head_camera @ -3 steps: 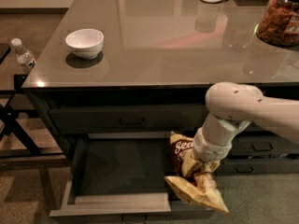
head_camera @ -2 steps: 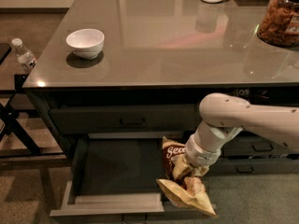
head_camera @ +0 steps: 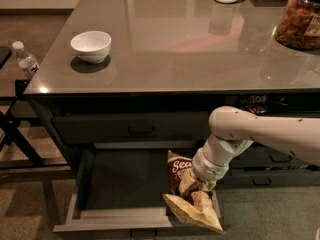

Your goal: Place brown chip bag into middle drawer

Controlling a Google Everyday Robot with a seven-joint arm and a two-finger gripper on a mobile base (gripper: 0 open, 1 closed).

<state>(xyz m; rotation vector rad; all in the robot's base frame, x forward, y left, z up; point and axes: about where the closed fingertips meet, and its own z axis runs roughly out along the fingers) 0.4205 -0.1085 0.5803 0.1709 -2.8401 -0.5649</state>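
The brown chip bag [head_camera: 186, 190] has a brown top with white lettering and a tan-yellow lower part. It hangs tilted over the right end of the open middle drawer [head_camera: 115, 219], its lower corner over the drawer's front right edge. My gripper [head_camera: 199, 182] is at the end of the white arm, pressed into the bag and holding it. The drawer is pulled out, with a dark flat bottom and paler grey walls.
A white bowl [head_camera: 91, 46] sits on the grey countertop [head_camera: 190, 49] at left. A clear jar of snacks [head_camera: 299, 18] stands at the far right. A water bottle [head_camera: 25, 60] rests on a side stand at left. Closed drawers lie above and to the right.
The arm has moved left and down with the chip bag, bringing it from beside the drawer's right end to over the drawer.
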